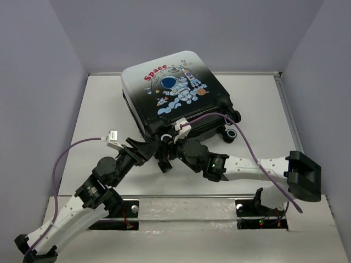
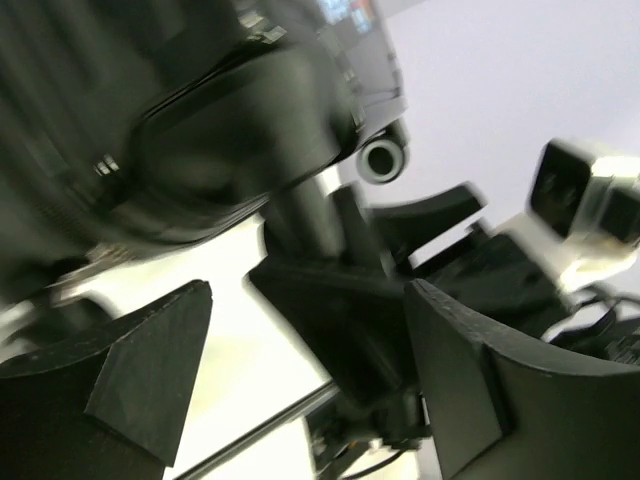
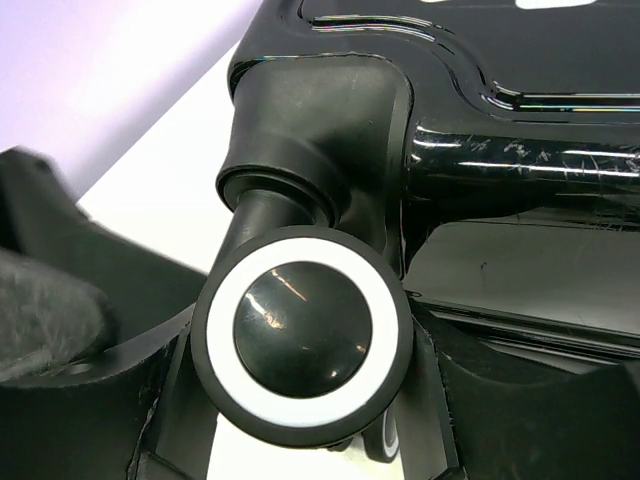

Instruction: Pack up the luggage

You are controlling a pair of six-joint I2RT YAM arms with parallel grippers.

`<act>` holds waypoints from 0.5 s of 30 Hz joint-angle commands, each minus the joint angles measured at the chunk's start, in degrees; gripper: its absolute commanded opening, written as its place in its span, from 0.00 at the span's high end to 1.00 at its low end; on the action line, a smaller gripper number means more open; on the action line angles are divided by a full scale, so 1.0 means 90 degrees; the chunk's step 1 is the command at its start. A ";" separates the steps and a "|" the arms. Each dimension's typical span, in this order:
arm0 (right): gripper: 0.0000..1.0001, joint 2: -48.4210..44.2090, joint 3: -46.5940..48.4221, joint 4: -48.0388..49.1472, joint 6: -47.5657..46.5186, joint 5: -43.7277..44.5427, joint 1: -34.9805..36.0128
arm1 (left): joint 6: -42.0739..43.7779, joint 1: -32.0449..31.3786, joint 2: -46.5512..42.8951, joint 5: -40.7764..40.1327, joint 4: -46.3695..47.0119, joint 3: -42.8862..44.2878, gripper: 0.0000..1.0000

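Note:
The luggage (image 1: 174, 90) lies shut and flat at the back of the table, with the astronaut and red "Space" print facing up. Both grippers are at its near left corner. My right gripper (image 1: 164, 158) is closed around a black caster wheel with a white ring (image 3: 302, 333). The wheel fills the gap between the fingers (image 3: 470, 410). My left gripper (image 1: 143, 149) is open and empty just left of that corner. Its fingers (image 2: 150, 370) stand wide apart, and the right gripper's dark body shows between them. The black shell (image 2: 200, 130) is blurred above. Its inside is hidden.
Two more caster wheels (image 1: 231, 133) stick out at the suitcase's near right corner. Another wheel shows in the left wrist view (image 2: 382, 158). Purple cables loop over both arms. Grey walls close in the white table (image 1: 98, 109) on three sides.

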 commanded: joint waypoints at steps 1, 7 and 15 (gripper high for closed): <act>0.93 -0.0133 0.0424 0.0706 -0.0114 0.0804 -0.0163 | 0.0438 -0.0136 -0.0943 -0.0617 -0.2030 -0.0005 0.15; 0.93 -0.0367 0.0502 0.0355 -0.0397 0.0921 -0.0163 | 0.0174 -0.0194 -0.1103 -0.0383 -0.1544 -0.0913 0.49; 0.93 -0.0553 0.0405 0.0110 -0.0446 0.0668 -0.0290 | 0.1042 -0.0253 0.0489 -0.0899 -0.0285 -0.1003 0.54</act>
